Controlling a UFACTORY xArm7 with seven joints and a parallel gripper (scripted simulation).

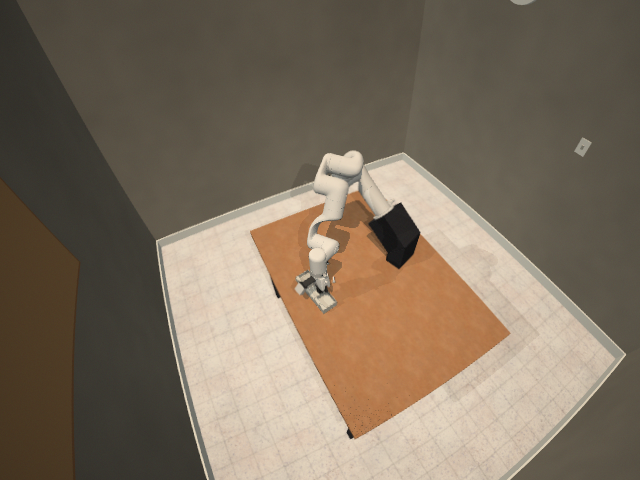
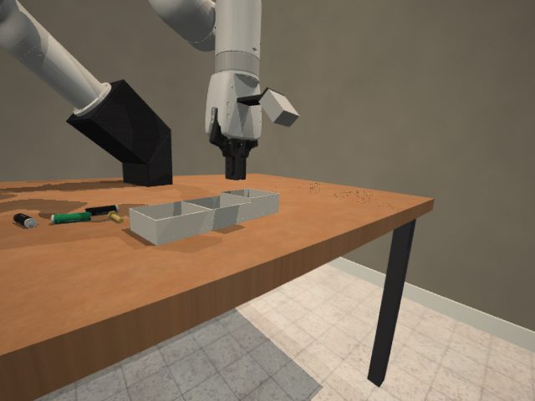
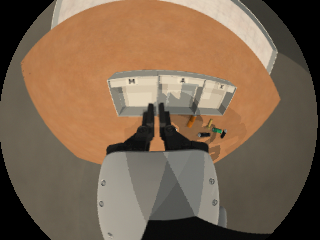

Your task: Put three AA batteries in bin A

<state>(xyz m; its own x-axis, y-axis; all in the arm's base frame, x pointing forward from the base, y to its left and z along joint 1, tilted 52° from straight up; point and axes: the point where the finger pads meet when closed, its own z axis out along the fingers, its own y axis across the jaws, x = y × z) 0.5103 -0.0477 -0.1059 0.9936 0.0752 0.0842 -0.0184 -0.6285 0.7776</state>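
Observation:
My gripper (image 1: 323, 290) (image 2: 235, 177) (image 3: 156, 110) points down above the row of bins, near the edge between M and A in the wrist view. Its fingers are nearly together with nothing between them. Bin A (image 2: 224, 219) (image 3: 183, 75) is the middle one and stands on the table. No battery can be made out in it; part of its floor is hidden or shaded. A green battery (image 2: 71, 217) (image 3: 217, 130), a black battery with a silver end (image 2: 24, 220) (image 3: 223, 133) and another black one (image 2: 101, 210) (image 3: 204, 135) lie beside the bins.
Bin M (image 2: 265, 204) (image 3: 132, 75) and bin X (image 2: 142, 225) (image 3: 220, 80) adjoin bin A. A small brass-coloured piece (image 2: 115, 216) (image 3: 210, 123) and an orange piece (image 3: 191, 121) lie near bin X. Part of the bins shows beside the right finger in the wrist view.

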